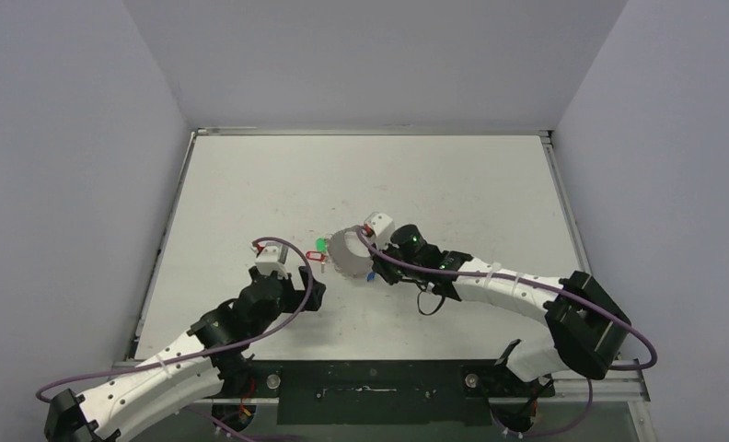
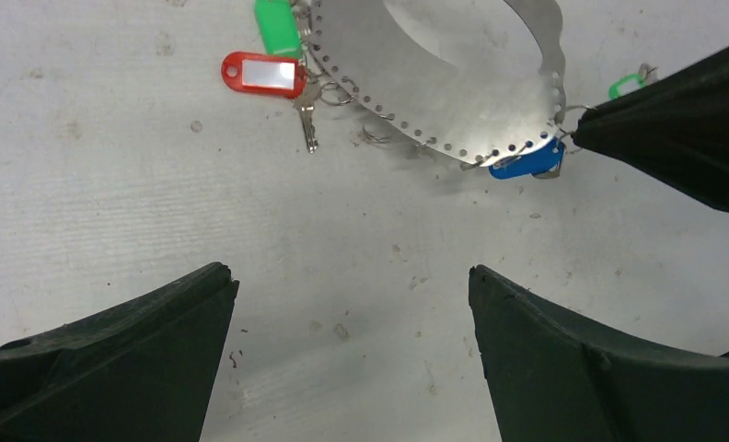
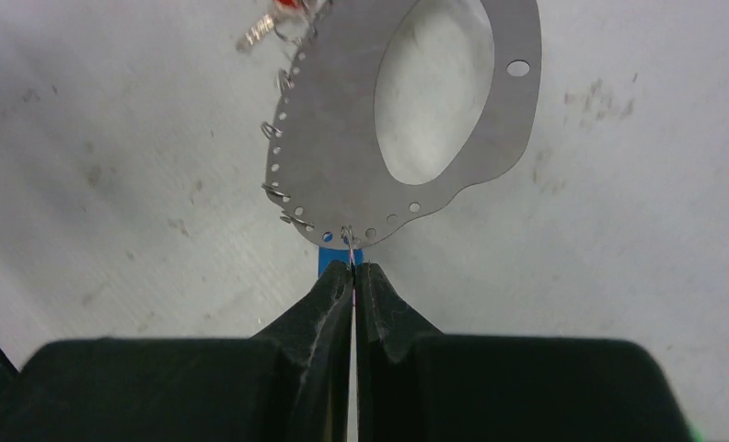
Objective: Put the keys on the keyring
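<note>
The keyring [image 1: 345, 254], a silver sheet-metal hoop with holes and small wire loops along its rim, is at the table's middle. It also shows in the left wrist view [image 2: 453, 87] and the right wrist view [image 3: 333, 138]. A red-tagged key [image 2: 264, 74] and a green tag [image 2: 276, 26] hang at its left rim. A blue tag [image 2: 526, 161] hangs at its near rim. My right gripper [image 3: 352, 267] is shut on a thin wire loop at that rim, just above the blue tag [image 3: 329, 260]. My left gripper [image 2: 352, 276] is open and empty over bare table, short of the hoop.
The white table [image 1: 453, 184] has raised edges and grey walls on three sides. A small green tag [image 2: 626, 86] lies by the right gripper's finger [image 2: 683, 129]. The two arms meet near the middle, cables looping beside them.
</note>
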`<state>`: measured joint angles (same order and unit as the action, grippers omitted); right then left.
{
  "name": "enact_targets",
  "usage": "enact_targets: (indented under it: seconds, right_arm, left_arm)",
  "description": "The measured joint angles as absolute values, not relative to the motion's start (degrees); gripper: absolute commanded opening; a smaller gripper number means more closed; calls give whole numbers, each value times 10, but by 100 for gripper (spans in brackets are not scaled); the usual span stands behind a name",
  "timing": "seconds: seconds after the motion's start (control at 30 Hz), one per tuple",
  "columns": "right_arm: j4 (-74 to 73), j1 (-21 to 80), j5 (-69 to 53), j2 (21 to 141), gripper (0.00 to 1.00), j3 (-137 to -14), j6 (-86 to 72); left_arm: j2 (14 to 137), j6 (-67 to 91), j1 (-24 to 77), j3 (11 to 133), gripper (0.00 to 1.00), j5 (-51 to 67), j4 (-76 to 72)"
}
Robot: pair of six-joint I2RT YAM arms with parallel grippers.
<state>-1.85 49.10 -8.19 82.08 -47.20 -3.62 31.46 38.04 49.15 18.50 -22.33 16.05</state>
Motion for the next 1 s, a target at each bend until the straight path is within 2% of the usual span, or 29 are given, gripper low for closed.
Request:
enact_targets:
  seconds: [0.13,0.17,0.23,0.3,0.37,0.43,0.5,0.77,0.87,1.0]
  right_arm:
    - [-9,491,-72,778,0,-377,-74]
    - [-8,491,-70,757,4,-354,-84]
    - [-4,491,-70,709,20,-315,-105]
    - [9,491,-77,661,49,-283,-126]
    - [20,492,-86,622,72,-262,-142]
    - [21,492,-90,590,88,-249,-154]
    - [16,492,-89,561,99,-245,-158]
    - [-35,485,16,508,100,-262,-169]
    - [-57,463,32,538,100,-293,-177]
    - [-60,399,-12,635,100,-343,-203]
  left_arm:
    - [344,397,491,185,97,-217,168]
    - [349,402,491,185,97,-217,170]
    - [357,413,491,185,97,-217,171]
    - [366,425,490,185,97,-216,173]
    - [378,437,489,185,97,-213,174]
    - [393,448,486,185,97,-204,173]
    - [415,460,481,186,97,-192,173]
    - [531,499,439,196,97,-100,147]
    - [569,515,418,210,97,-66,122]
    - [607,534,384,215,97,-10,74]
